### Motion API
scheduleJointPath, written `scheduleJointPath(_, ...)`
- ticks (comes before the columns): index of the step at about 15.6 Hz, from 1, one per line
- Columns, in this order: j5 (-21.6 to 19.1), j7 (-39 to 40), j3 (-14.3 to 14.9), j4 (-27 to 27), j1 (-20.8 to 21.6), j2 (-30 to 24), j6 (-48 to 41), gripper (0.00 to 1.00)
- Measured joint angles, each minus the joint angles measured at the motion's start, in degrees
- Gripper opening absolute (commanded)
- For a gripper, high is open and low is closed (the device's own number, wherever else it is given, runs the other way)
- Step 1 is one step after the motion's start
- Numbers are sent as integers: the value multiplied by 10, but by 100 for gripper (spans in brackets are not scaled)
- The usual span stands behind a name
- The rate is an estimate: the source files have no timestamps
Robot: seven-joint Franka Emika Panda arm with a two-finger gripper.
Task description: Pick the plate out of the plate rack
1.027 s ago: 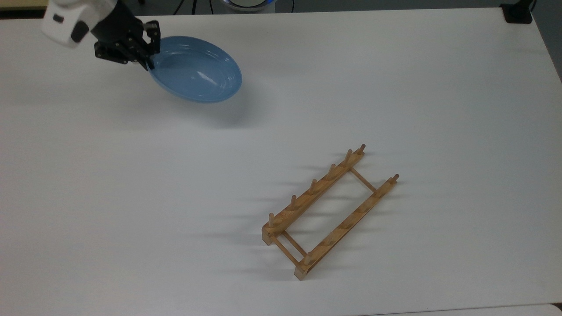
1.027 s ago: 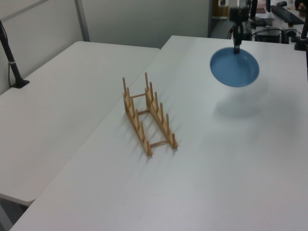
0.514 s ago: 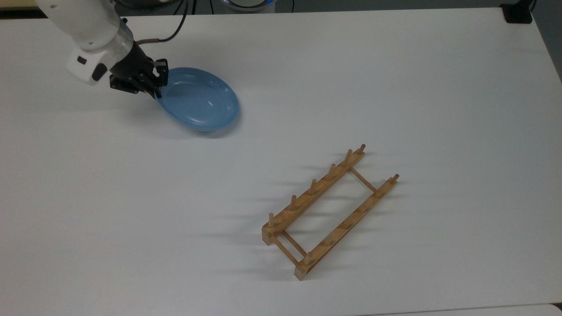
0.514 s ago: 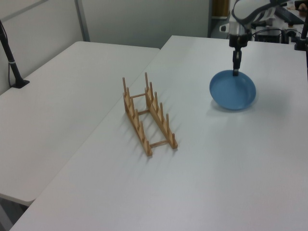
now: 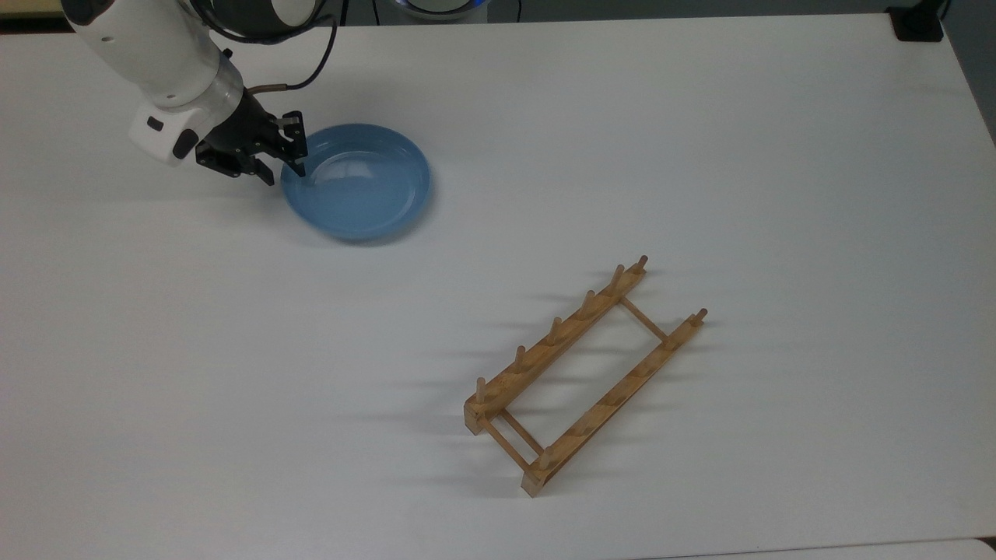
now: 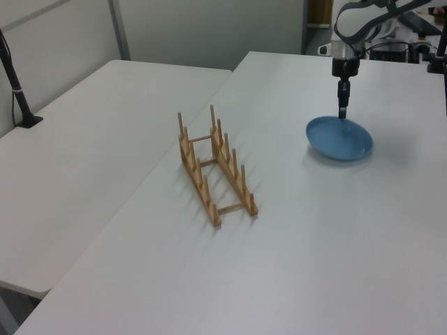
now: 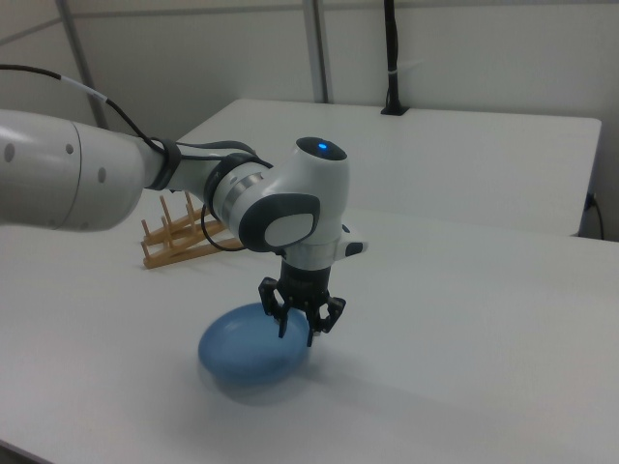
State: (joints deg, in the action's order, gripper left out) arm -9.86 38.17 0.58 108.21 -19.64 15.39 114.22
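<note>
Risk first: plate is still tilted, one side raised off the bench, upper left of the top view, and the gripper hangs right at its rim on the top view's left side. In the top view and the right view the fingers look parted, one over the inside of the rim and one outside it, with the rim between them and no clear clamp, so I read it as let go, though contact with the rim is hard to rule out. If the arm lifts or swings sideways from here with a finger hooked on the raised rim, it could tip the plate or drag it across the bench. The surface is glossy, so I'd expect it to slide easily and a partial pinch to slip. A straight-up retreat looks safest, in my judgement. Plate rack sits lower right of centre in the top view, well apart from the plate, no plate between its pegs, so nothing to collide with there unless the arm sweeps low across the bench. Task looks essentially done bar the retreat. Plate itself: round, shallow, plain light blue, raised rim, shiny with a pale reflection in the well, no pattern or chips that I can make out. In the left view it reads as a tilted ellipse in the upper right, directly under the wrist.
</note>
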Motion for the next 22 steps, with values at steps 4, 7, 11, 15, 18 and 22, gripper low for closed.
scheduleJointPath(4, 0, -16, 0, -17, 0, -7, -12, 100)
scheduleJointPath(7, -2, -92, 0, -72, 2, -43, -79, 100)
scheduleJointPath(11, -3, -260, -4, -127, 34, -122, -166, 100)
scheduleJointPath(15, -3, -405, -5, -142, 90, -170, -219, 100)
scheduleJointPath(18, -3, -481, 12, -145, 138, -194, -235, 100)
scheduleJointPath(22, 40, -519, 34, -146, 197, -206, -229, 100)
